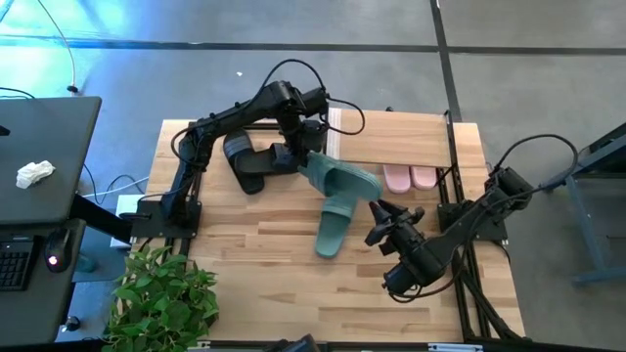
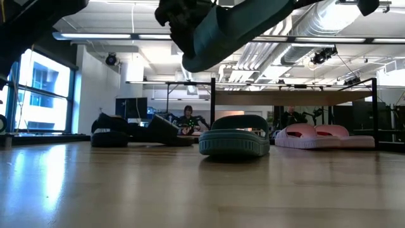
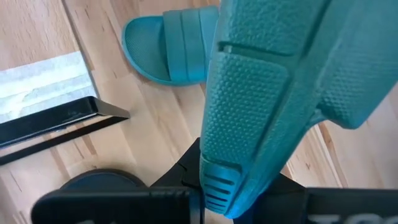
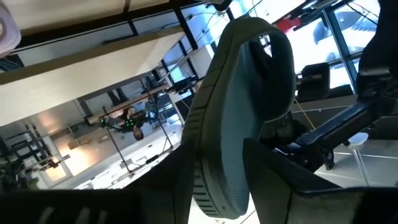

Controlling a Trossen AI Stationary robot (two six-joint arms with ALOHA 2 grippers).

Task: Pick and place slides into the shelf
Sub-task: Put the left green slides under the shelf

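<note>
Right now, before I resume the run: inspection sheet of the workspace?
Surface: wooden table, bare plank at the front.
Job's things: lifted teal slide off the table; second teal slide lying flat; black slides by the left arm; pink pair under the shelf.
Clutter: nothing seen on the table.
Grippers: left pincer shut on the lifted teal slide; right pincer beside the teal slides.
Cables: loop over the left arm; more by the right arm.
Surroundings: plant, desk, person far behind.
</note>
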